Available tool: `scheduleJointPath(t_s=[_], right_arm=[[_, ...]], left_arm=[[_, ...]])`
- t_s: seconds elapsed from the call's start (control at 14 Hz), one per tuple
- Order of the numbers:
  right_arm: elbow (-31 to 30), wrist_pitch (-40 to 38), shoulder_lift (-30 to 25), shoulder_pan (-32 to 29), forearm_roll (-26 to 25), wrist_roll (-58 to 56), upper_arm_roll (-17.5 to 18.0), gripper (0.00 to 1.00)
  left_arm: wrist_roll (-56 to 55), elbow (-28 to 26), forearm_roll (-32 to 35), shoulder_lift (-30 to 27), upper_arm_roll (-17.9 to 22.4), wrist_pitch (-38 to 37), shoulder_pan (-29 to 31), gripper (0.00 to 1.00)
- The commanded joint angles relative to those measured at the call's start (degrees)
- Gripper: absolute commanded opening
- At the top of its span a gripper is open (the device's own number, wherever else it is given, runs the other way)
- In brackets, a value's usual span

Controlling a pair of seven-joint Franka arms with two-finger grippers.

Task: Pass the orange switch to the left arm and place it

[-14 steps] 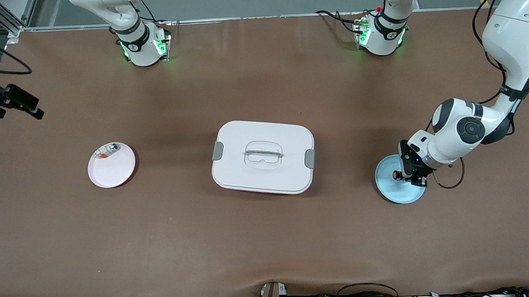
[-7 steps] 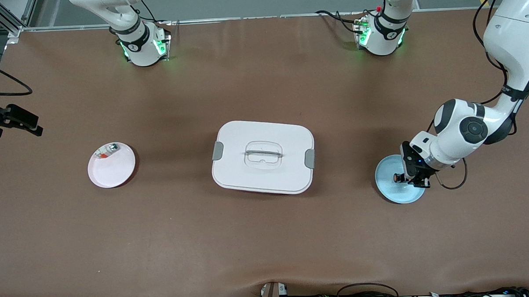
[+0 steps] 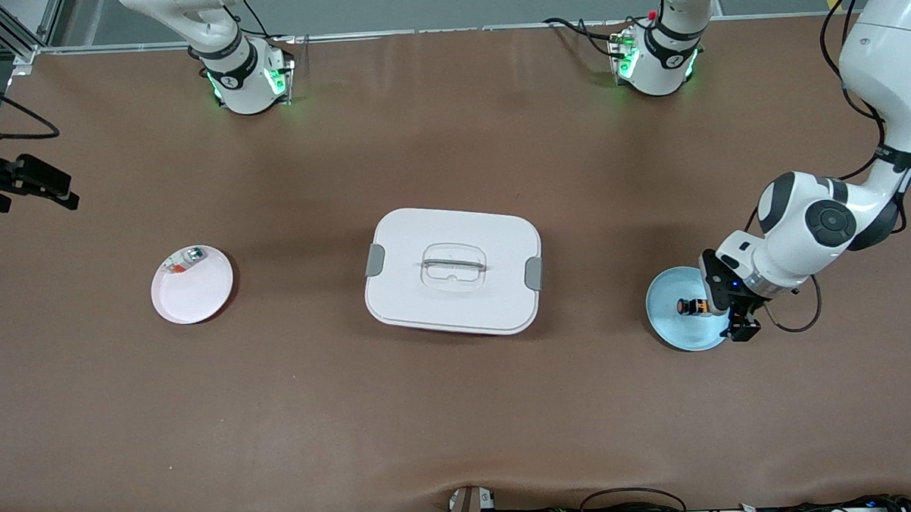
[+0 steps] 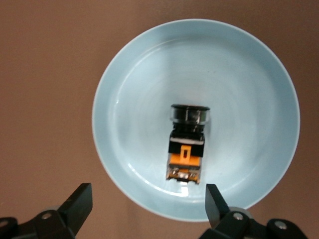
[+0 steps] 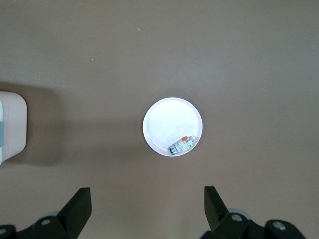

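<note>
The left gripper [image 4: 144, 211] has just let go and now stands spread over the blue plate [image 3: 666, 324], lower right of the front view. The orange switch [image 3: 691, 307] lies on that plate, seemingly delivered. The right gripper [image 5: 144, 211], spread, waits above the white plate [image 5: 162, 124]; the box [image 3: 453, 271] sits between.

Cut off by the front view's edge: right gripper [image 3: 25, 184], arm unseen. In the right wrist view, only a corner of the box [image 5: 11, 128]. Part [image 5: 181, 146] on the white plate [image 5: 164, 124] too small to identify.
</note>
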Motion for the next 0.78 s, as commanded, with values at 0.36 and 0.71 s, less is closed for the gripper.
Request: scheduleJointPath(t_s=[0.36,0.71], right_arm=[[1.71,-4.42,-1.47,-0.74,-0.03,3.57,1.14,1.0],[2.06,-4.33,-1.29,-0.83,0.49,4.01,1.14,1.0]], left_arm=[[-0.71,8.77,-17.5,-7.36,-1.33,-21.73,0.71,1.0],[-11.22,16.25,-17.87,-8.23,-2.03,-33.08,0.62,1.0]])
